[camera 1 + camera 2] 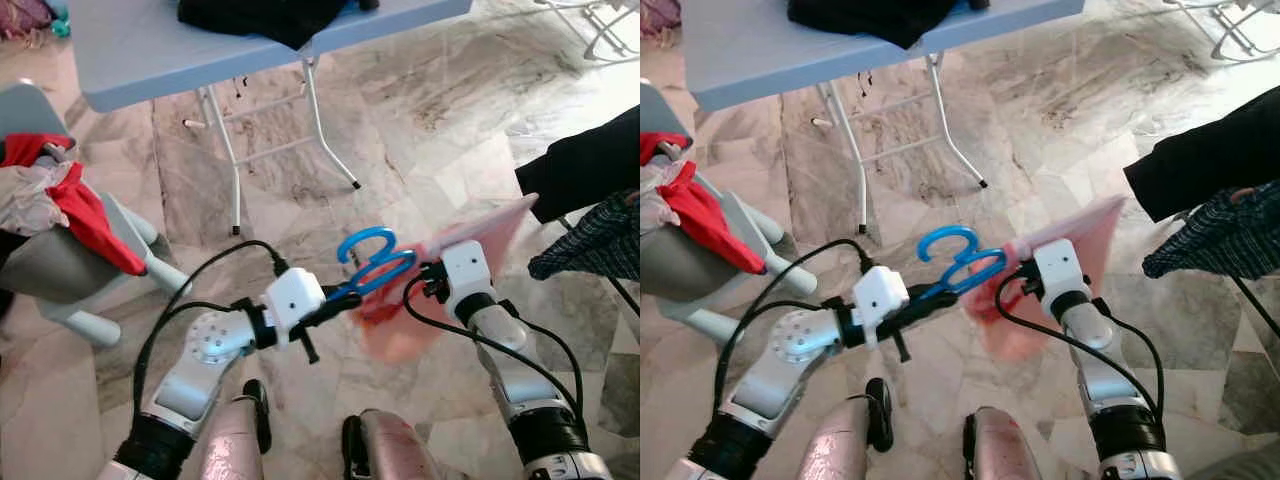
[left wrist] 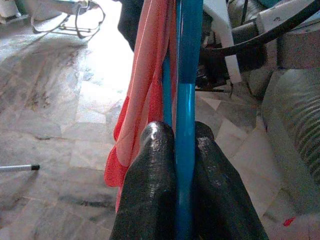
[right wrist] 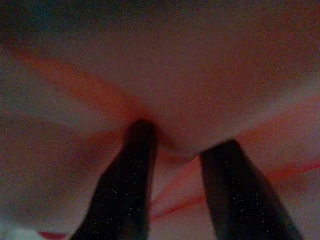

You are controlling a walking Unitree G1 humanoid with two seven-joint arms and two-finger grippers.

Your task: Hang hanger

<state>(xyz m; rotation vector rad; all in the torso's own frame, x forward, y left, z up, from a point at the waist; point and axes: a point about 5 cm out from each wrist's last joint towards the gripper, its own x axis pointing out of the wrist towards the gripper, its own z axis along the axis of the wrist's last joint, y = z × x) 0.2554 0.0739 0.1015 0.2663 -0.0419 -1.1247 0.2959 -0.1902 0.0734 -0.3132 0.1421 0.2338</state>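
Observation:
A blue plastic hanger (image 1: 388,270) carries a salmon-pink garment (image 1: 480,240) and is held at waist height between my arms. My left gripper (image 1: 340,297) is shut on the hanger's blue bar, below the hook. The left wrist view shows the bar (image 2: 185,100) pinched between the black fingers (image 2: 150,190), with the pink cloth (image 2: 145,90) hanging beside it. My right gripper (image 1: 425,262) reaches into the garment from the right. In the right wrist view its fingers (image 3: 135,175) stand apart, with pink cloth (image 3: 175,75) draped over them.
A blue-grey folding table (image 1: 150,50) with a black garment (image 1: 270,15) stands ahead. A grey chair (image 1: 60,265) piled with red and white clothes (image 1: 85,215) is on the left. At right hang a black garment (image 1: 585,175) and a plaid one (image 1: 595,245). Marble floor lies between.

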